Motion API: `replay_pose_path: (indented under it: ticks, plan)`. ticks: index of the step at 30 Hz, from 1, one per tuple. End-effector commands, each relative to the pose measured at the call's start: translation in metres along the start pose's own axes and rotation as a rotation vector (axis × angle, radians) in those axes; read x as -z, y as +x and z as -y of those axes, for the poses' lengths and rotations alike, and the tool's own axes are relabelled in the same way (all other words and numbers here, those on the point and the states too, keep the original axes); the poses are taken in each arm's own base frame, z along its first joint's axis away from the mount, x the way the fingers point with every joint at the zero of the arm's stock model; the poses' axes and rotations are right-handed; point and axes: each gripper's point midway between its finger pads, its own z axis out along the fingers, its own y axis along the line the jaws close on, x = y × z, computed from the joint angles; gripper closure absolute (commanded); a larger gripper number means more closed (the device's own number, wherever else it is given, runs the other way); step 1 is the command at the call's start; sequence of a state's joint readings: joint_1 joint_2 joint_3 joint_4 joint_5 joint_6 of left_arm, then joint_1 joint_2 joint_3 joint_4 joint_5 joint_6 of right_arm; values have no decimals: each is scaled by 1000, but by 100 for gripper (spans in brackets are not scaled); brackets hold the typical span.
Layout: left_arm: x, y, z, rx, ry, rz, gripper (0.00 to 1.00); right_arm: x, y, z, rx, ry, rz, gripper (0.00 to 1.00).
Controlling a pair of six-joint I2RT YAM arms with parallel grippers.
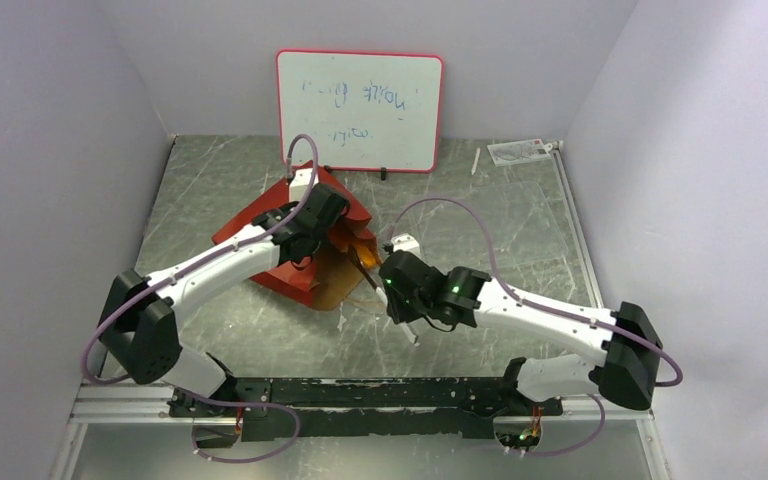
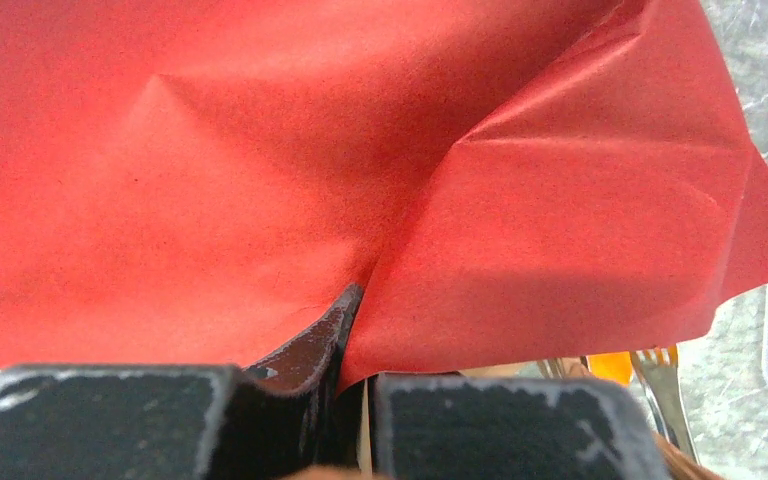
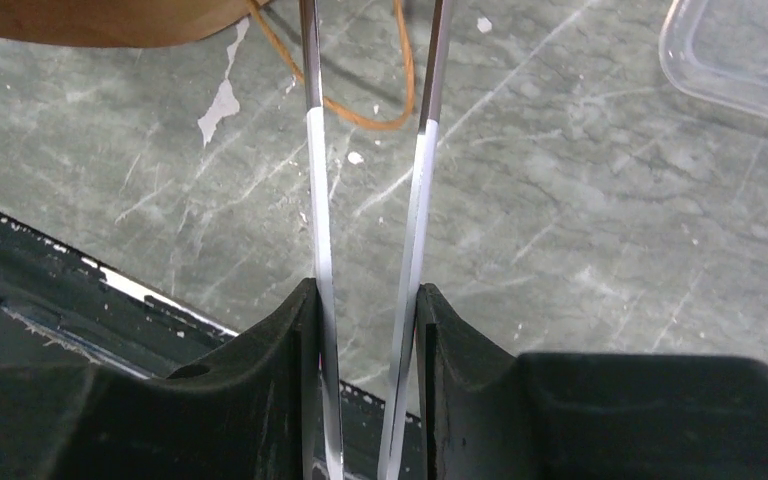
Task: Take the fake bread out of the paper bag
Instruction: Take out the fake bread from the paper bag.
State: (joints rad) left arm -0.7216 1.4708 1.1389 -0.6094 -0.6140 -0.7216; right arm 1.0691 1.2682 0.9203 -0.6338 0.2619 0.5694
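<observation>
Broadly, the grey table (image 1: 520,230) carries the paper bag (image 2: 210,170) lying on its side. Its red lower part points away from the arms and its brown mouth faces the right arm. The left gripper (image 2: 310,392) is closed tight on a fold of the red paper. The right gripper (image 3: 368,330) is partly closed on a pair of thin metal tongs (image 3: 420,200), one blade against each finger, and the forked tips reach toward the mouth. Of the fake bread (image 2: 610,365), only an orange end shows at the bag's mouth between the two tong tips; the rest is hidden, presumably inside. The step in hand looks like fishing a piece out with the tongs. To do it well, the left arm should likely keep the bag pinned and the mouth lifted. The tongs should enter low and straight, clear of the loose cord handle (image 3: 360,112), and squeeze only once they straddle a piece.
</observation>
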Motion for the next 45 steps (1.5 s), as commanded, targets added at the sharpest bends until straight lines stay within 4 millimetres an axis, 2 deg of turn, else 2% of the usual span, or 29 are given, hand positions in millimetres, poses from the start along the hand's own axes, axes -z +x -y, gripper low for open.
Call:
replay_pose_path:
  ticks: [1, 6, 16, 23, 34, 45]
  plan:
    - [-7, -9, 1, 32, -58, 2, 89, 30, -8, 9, -52, 23, 39, 100]
    - [-14, -9, 4, 60, -74, -21, 89, 53, -12, 18, -76, 39, 61, 100]
    - [-19, -20, 16, 83, -71, -42, 89, 95, -37, 22, -94, 47, 105, 100]
    - [-29, -16, 7, 104, -119, -109, 89, 120, -50, 22, -121, 36, 129, 100]
    - [-42, -9, 7, 120, -135, -167, 88, 162, -78, 32, -136, 77, 190, 100]
    - [-48, -17, -10, 184, -145, -179, 88, 186, -76, 43, -159, 87, 192, 100]
